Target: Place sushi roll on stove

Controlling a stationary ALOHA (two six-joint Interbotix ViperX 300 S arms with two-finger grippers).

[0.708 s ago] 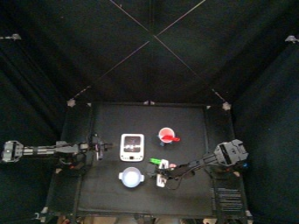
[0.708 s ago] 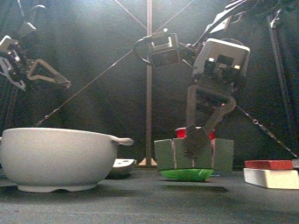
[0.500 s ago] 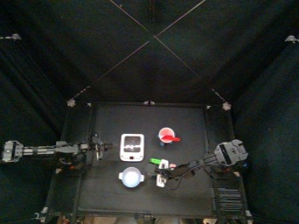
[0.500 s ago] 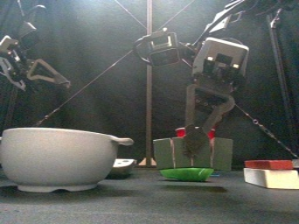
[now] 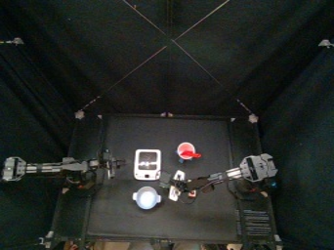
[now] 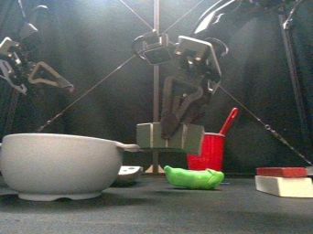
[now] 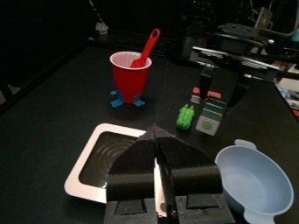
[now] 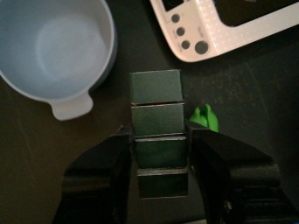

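Left gripper (image 7: 162, 179): jaws pressed together with nothing between them; the arm rests at the table's left edge, well apart from the sushi roll.
Stove (image 5: 147, 164): flat on the table left of middle, white with dark round burners; nothing lies on it.
Bowl (image 6: 59, 164): pale blue-white with a small lip, standing in front of the stove, near the table's front edge.
Sushi roll (image 8: 158, 131): clamped between the right gripper's two jaws and lifted clear of the table. It hangs just off the stove's front right corner, beside the bowl and not over the burners.
Right gripper (image 6: 171, 128): pointing down, closed on the sushi roll from both sides with the jaws standing wide, since the piece fills the gap.
In the way: the bowl is close on one side of the held piece and the green piece on the other. The stove's near corner lies just beyond, with only bare table between.
Green piece (image 6: 196, 177): small and lumpy, lying on the table just right of the gripper and below it.
Red cup (image 7: 131, 72): upright behind the green piece, right of the stove, with a red spoon (image 7: 147, 45) leaning in it.
Look of the sushi roll: a small stubby block, dull grey-green on its wrapped sides, split into bands in the right wrist view. Its end face looks pale in the left wrist view.
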